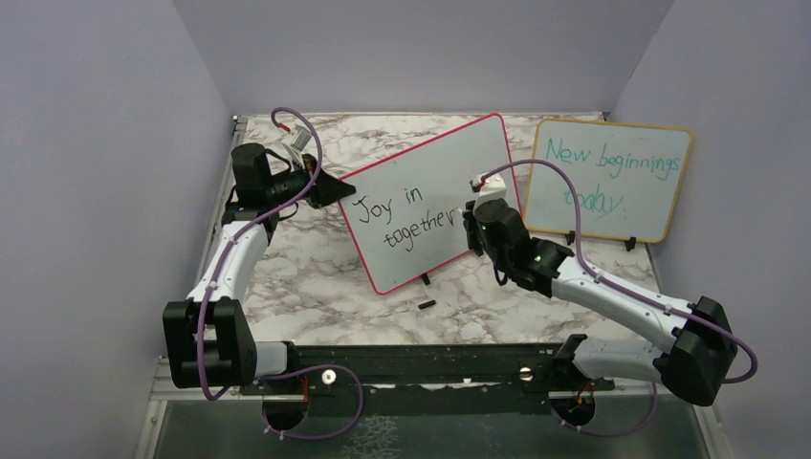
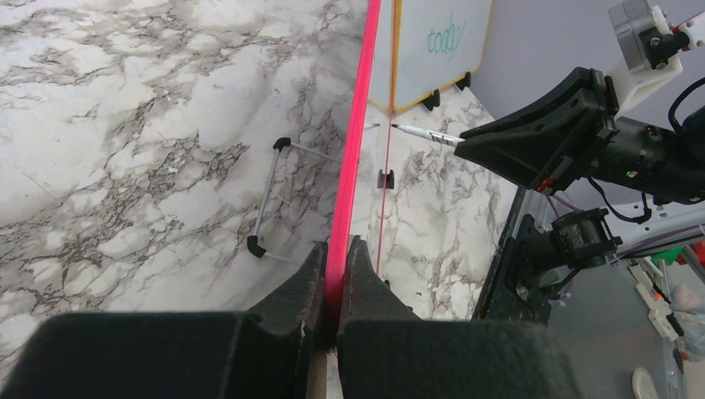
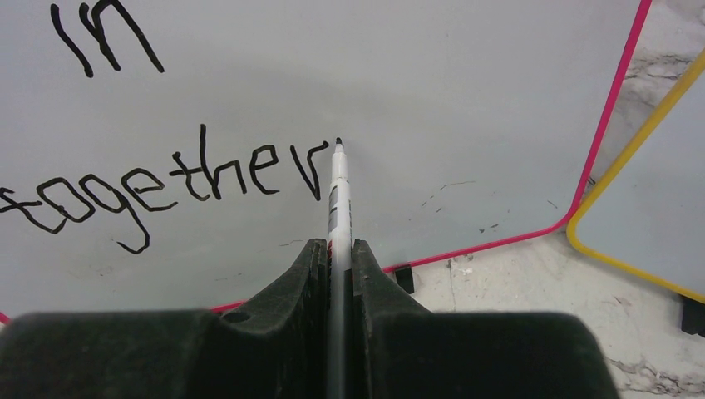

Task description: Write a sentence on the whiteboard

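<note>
Standing angled mid-bench [image 1: 316, 277], the whiteboard [image 1: 435, 172] has its left edge clenched in the left pincer [image 2: 337, 249]. The right pincer [image 3: 337, 249] grasps a marker [image 3: 337, 187], tip at the last stroke of the sentence [image 1: 406, 222], "Joy in together". A yellow-framed board [image 1: 612, 182] stands at the far right corner.

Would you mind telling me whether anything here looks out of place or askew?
The whiteboard stands at a slant across the table, its rim pinched by the left tool. A small black piece lies loose in front of it.
</note>
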{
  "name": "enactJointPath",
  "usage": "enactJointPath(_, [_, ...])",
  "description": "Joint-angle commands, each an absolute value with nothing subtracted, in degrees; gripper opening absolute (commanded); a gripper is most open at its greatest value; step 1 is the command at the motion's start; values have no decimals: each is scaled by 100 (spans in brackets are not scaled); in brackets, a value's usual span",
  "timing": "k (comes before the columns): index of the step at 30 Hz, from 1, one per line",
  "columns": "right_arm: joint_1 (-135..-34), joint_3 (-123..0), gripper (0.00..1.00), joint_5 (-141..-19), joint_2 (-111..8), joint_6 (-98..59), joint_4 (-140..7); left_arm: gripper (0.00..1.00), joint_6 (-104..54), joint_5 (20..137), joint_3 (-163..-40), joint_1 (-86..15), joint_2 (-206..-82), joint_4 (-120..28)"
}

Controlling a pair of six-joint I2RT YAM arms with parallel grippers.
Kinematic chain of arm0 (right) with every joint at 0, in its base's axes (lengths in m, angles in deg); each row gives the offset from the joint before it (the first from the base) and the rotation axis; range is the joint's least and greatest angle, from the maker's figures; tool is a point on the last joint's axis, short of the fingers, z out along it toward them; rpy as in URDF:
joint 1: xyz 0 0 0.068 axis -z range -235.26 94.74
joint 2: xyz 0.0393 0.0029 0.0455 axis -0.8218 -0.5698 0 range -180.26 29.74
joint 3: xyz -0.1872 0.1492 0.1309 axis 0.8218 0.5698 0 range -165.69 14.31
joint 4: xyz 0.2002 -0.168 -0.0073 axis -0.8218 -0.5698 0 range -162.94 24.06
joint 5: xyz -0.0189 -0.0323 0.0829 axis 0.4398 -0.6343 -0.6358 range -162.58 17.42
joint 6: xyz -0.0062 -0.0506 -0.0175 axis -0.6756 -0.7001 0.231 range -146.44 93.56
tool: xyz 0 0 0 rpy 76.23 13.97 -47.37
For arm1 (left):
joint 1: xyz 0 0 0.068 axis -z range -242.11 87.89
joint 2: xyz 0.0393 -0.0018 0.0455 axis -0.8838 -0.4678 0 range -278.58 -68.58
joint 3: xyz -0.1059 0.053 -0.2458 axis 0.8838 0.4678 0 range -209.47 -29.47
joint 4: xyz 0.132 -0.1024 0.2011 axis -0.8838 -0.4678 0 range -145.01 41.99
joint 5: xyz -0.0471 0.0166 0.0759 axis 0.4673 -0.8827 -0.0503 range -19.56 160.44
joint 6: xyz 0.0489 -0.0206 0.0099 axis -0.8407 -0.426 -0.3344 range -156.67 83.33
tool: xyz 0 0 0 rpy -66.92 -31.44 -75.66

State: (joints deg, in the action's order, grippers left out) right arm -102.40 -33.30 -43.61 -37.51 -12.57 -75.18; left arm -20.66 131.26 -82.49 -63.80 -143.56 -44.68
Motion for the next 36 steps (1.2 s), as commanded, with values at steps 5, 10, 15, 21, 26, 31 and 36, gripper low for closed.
enactJointPath(5, [-10157, -3388, 0, -4475, -3893, -1308, -7216, 0, -2700, 12414, -8144, -6320, -14565, -4950])
enactJointPath(10, [-10102, -3383, 1, -4438, -3922, -1299, -7183, 0, -2700, 12414, -8142, -6325, -14568, -4950])
enactJointPath(15, [-10070, -3359, 1, -4544, -3969, -1284, -7221, 0, -2700, 12414, -8152, -6325, -14571, -4950])
enactJointPath(21, [-10070, -3311, 1, -4626, -3890, -1221, -7494, 0, -2700, 12414, -8155, -6325, -14577, -4950])
enactJointPath(26, [-10070, -3245, 0, -4679, -3774, -1170, -7722, 0, -2697, 12419, -8151, -6325, -14575, -4950])
enactJointPath(31, [-10072, -3175, 1, -4743, -3732, -1111, -7800, 0, -2692, 12415, -8150, -6324, -14577, -4950])
enactJointPath(36, [-10070, -3183, 1, -4771, -3746, -1106, -7811, 0, -2696, 12409, -8142, -6325, -14576, -4950])
